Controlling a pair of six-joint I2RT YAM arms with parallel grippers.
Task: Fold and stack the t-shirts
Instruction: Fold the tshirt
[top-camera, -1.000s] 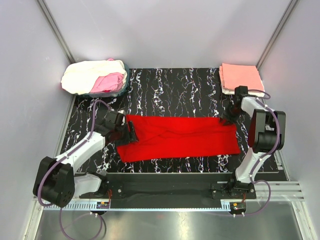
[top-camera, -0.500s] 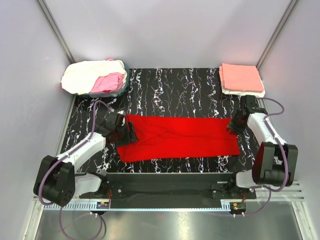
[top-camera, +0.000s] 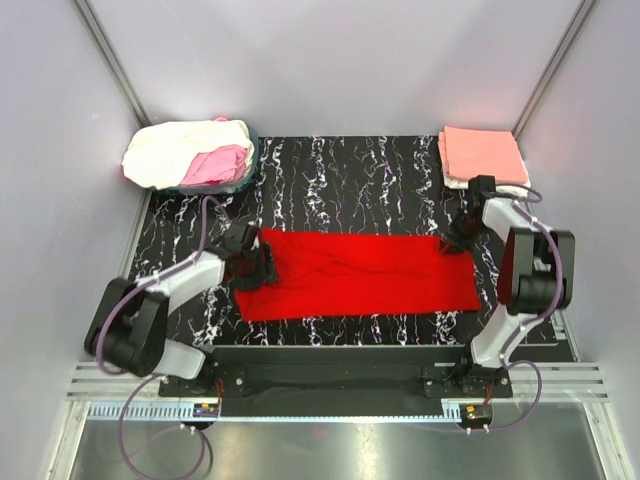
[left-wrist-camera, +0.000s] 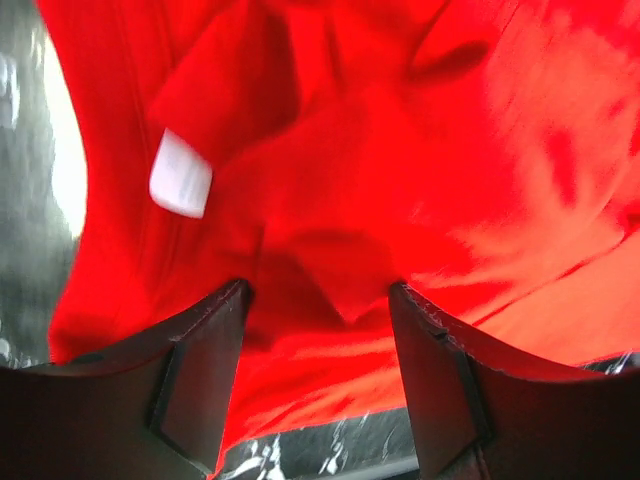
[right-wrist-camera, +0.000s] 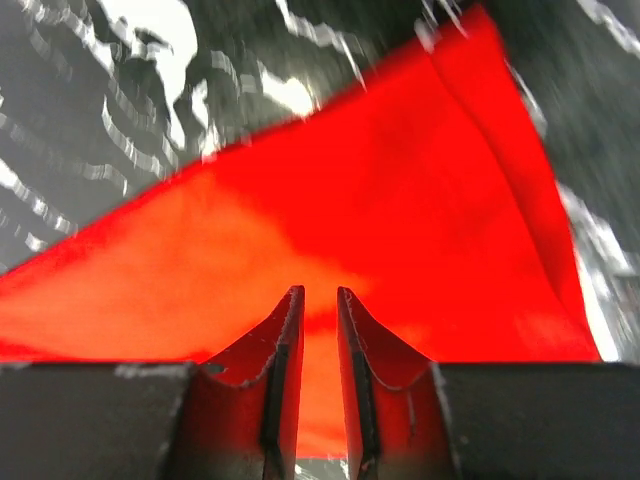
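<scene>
Red t-shirt (top-camera: 360, 275): lies spread flat across the middle of the table (top-camera: 350, 170) as a long band running left to right, with creases through its centre.
Left jaws: at the shirt's left end in the top view. Spread wide, both fingers (left-wrist-camera: 200, 370) low over the cloth, with a raised fold of red between them. Nothing is pinched.
Neck label (left-wrist-camera: 180, 175): small and white, on the red cloth just beyond the left jaws.
Right jaws: at the shirt's far right corner. Pressed almost together, so that only a thin red slit shows between the fingers (right-wrist-camera: 275, 370). They are holding nothing, and the red t-shirt lies flat beneath them. The wrist view is blurred.
Folded stack: at the far right corner of the table, a salmon-pink shirt (top-camera: 482, 152) sits squared on top of a white shirt (top-camera: 490, 185), just beyond the right jaws.
Unfolded heap: at the far left corner, a cream-white shirt (top-camera: 170, 155) lies bunched with a pink shirt (top-camera: 215, 165) against it on its right side. It is well apart from the red t-shirt.
</scene>
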